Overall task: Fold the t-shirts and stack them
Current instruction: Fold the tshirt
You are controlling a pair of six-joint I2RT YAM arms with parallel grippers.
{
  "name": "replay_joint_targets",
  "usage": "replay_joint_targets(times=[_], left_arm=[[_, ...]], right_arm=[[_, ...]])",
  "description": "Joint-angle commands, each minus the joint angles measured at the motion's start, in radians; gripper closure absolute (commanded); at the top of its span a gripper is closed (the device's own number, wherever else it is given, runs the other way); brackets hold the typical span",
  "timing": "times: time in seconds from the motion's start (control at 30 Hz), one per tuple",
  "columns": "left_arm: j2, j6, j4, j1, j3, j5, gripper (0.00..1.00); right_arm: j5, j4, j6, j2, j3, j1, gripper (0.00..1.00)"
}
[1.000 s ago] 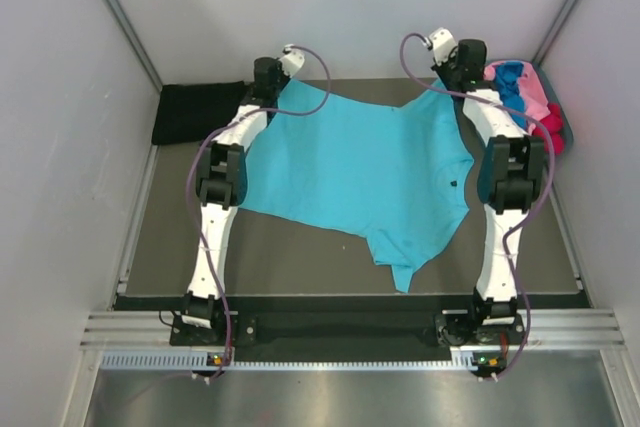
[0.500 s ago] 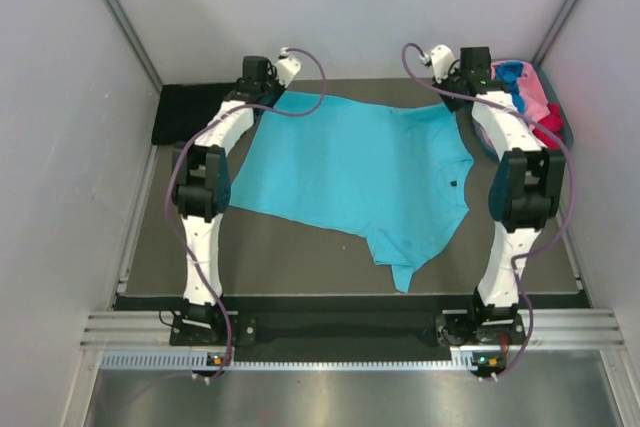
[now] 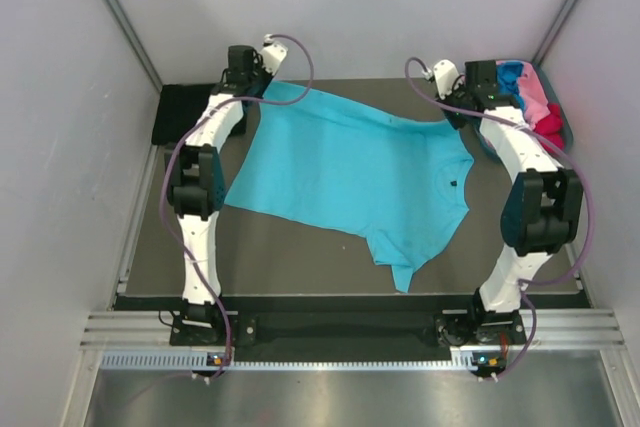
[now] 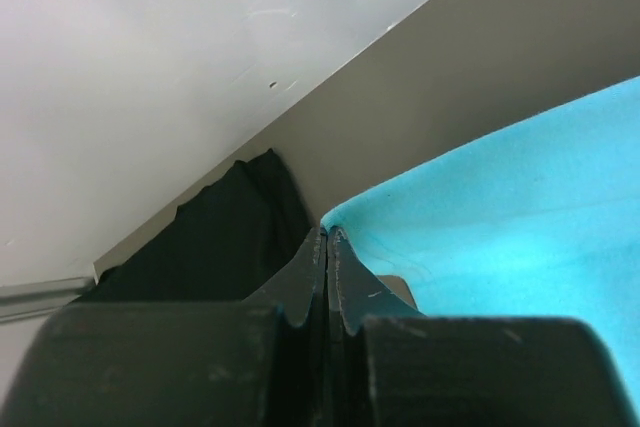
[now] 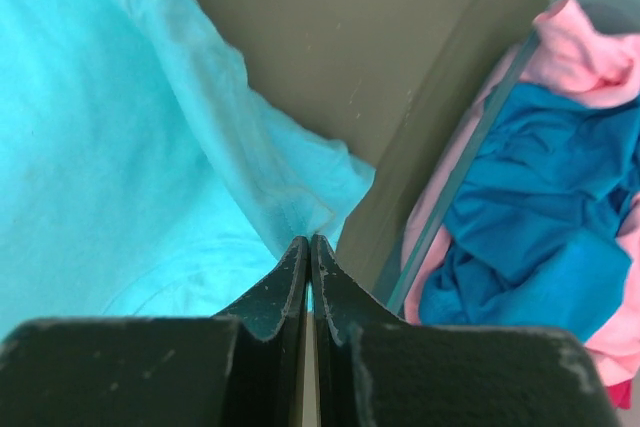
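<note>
The left gripper (image 4: 325,243) is clenched, its two fingers pressed together on a corner of the turquoise t-shirt (image 3: 350,167). That corner sits at the upper left of the top view, just beside the black t-shirt (image 3: 185,112). The right gripper (image 5: 308,245) is also pinched tight. Only a thin sliver of turquoise cloth shows between its fingers, which grip the shirt's edge at the upper right, close to the grey-blue tub (image 5: 468,165).

The turquoise shirt lies spread across the middle of the dark grey table mat (image 3: 300,247). Its far edge runs between the two grippers, and one sleeve points toward the lower centre of the frame. The black shirt lies in a flat bundle in the mat's upper left corner.

Pale walls (image 3: 350,7) close in the table on the left, right and far sides, and a metal rail runs along the bottom of the frame where the arm bases are bolted.

There are two arms and two grippers, one turquoise shirt, one black shirt and one tub. The tub holds a crumpled heap in three colours: pink cloth (image 3: 537,97), royal blue cloth (image 3: 510,77) and red cloth (image 3: 551,127).
</note>
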State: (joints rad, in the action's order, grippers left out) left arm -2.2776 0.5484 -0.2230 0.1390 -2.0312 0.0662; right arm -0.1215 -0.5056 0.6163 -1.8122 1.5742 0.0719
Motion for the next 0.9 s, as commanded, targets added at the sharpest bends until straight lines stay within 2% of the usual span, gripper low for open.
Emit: replay_joint_targets(times=[0.0, 0.27, 0.47, 0.87], left_arm=[[-0.002, -0.011, -0.009, -0.006, -0.053, 0.033, 1.0], [0.033, 0.031, -0.044, -0.019, -0.011, 0.063, 1.0], [0.096, 0.059, -0.049, -0.03, 0.112, 0.092, 1.0], [0.165, 0.048, -0.072, -0.052, 0.233, 0.098, 1.0]], right_arm=[[0.011, 0.007, -0.016, 0.088, -0.026, 0.009, 1.0], [0.013, -0.04, -0.003, 0.204, -0.118, 0.009, 1.0], [-0.006, -0.07, -0.015, 0.29, -0.221, 0.012, 1.0], [-0.041, -0.097, -0.03, 0.359, -0.327, 0.023, 1.0]])
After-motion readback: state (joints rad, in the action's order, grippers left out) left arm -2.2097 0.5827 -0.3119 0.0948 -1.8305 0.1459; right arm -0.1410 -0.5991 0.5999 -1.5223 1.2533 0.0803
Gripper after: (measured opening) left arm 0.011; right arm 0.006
